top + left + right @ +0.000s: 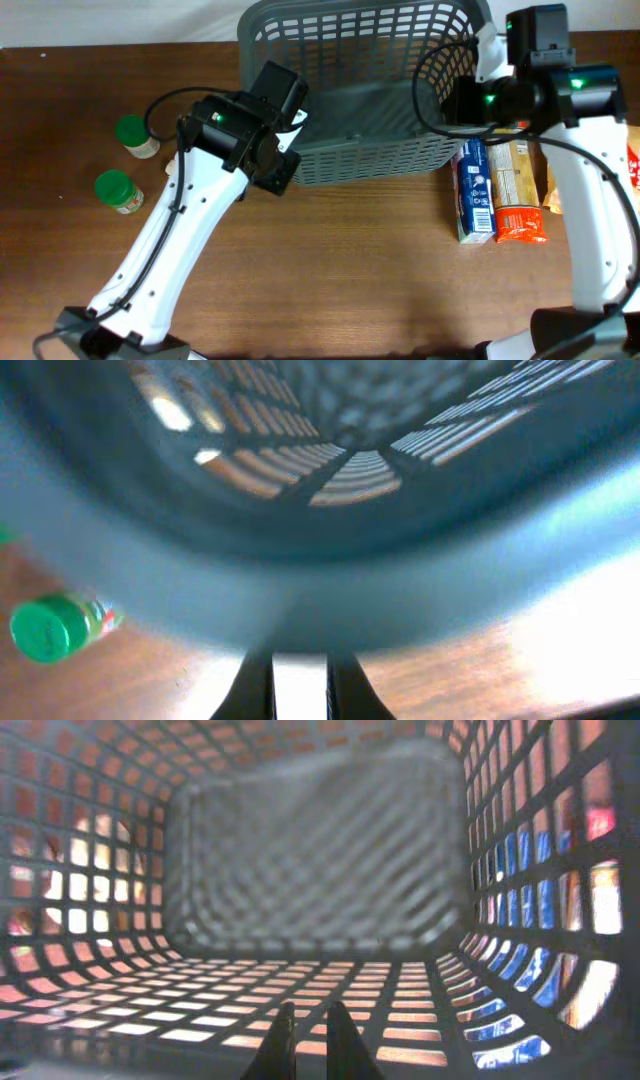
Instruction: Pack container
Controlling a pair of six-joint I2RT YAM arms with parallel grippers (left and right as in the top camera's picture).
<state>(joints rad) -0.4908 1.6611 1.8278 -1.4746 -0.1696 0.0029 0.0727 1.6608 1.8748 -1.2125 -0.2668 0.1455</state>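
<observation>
from above, the container (360,165) sits at the far middle of the table, mouth up, its long axis running left to right. my left gripper (298,690) hovers just outside its near left corner, the blurred rim filling that wrist view, and a white strip shows between the fingers, so i cannot tell whether it is clamped or slack. my right gripper (308,1040) is inside the right end over bare floor, fingers pinched nearly together on nothing, and since the packets (497,195) lie just beside that end, i judge this arm the nearer one for them.
</observation>
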